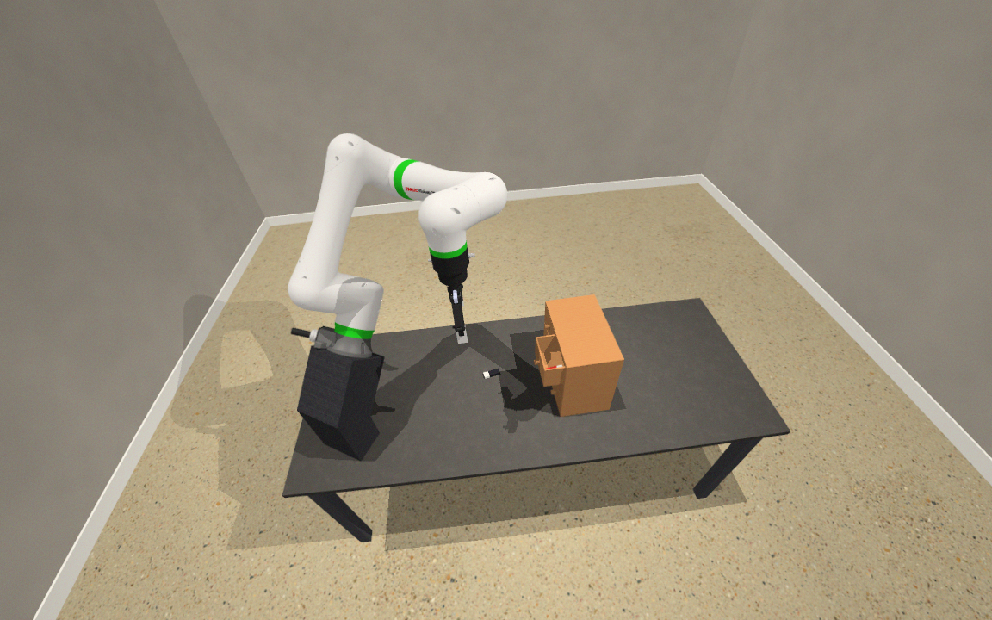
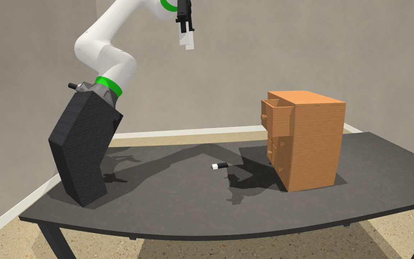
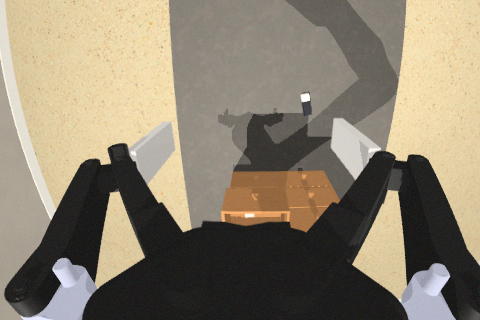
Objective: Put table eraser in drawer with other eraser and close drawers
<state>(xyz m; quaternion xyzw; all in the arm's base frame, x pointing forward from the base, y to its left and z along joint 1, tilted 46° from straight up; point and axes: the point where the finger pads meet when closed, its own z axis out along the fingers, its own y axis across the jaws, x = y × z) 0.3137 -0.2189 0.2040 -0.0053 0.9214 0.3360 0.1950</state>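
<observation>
The eraser (image 1: 491,374) (image 2: 219,166) (image 3: 306,104), white at one end and black along the rest, lies on the table in front of the chest. The orange wooden chest (image 1: 591,331) (image 2: 314,141) (image 3: 312,217) stands upright. Its upper drawer on the side nearer the top and exterior views (image 1: 551,376) (image 2: 282,120) (image 3: 240,201) is partly pulled out and looks level. A small red-and-white thing (image 1: 554,367) lies inside it; its white part shows in the wrist view (image 3: 249,215). My gripper (image 1: 461,337) (image 2: 186,44) (image 3: 251,134) is wide open and empty, high above the table.
The other visible drawers look pushed in, with round knobs on their fronts. The dark robot pedestal (image 1: 337,400) (image 2: 79,148) stands at the left end of the table (image 1: 685,385) (image 2: 170,206) (image 3: 225,60). Shadows of the arm and chest fall around the eraser.
</observation>
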